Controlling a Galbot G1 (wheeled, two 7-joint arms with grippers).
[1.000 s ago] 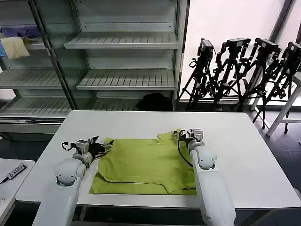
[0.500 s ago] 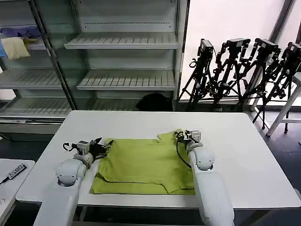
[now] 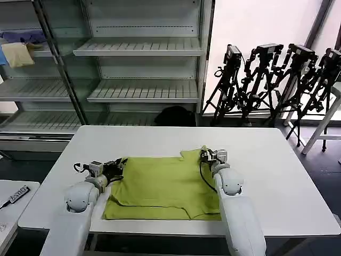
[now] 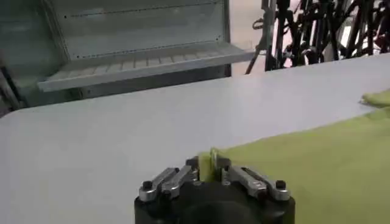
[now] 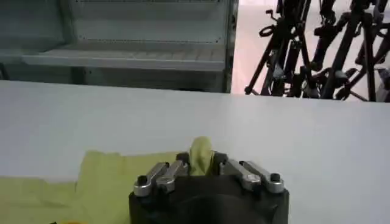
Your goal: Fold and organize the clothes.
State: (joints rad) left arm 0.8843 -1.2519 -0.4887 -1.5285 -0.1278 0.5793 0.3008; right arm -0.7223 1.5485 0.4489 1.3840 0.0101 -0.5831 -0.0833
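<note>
My left end effector [image 3: 118,166] pinches the T-shirt [image 3: 162,186] at its ten o'clock corner, my right end effector [image 3: 206,155] its two o'clock corner, keeping the far edge taut on the surface [image 3: 277,176] for folding.

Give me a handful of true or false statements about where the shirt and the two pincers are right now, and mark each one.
1. The lime T-shirt lies flat on the white table. True.
2. The left pincer hangs high above the table, holding nothing. False: it is down at the shirt's far left corner, shut on the fabric.
3. The right pincer is shut on the shirt's far right corner. True.
4. The shirt is draped over a shelf. False: it is on the table; the shelves behind it are bare.
5. Camera tripods stand beyond the table on the right. True.
</note>
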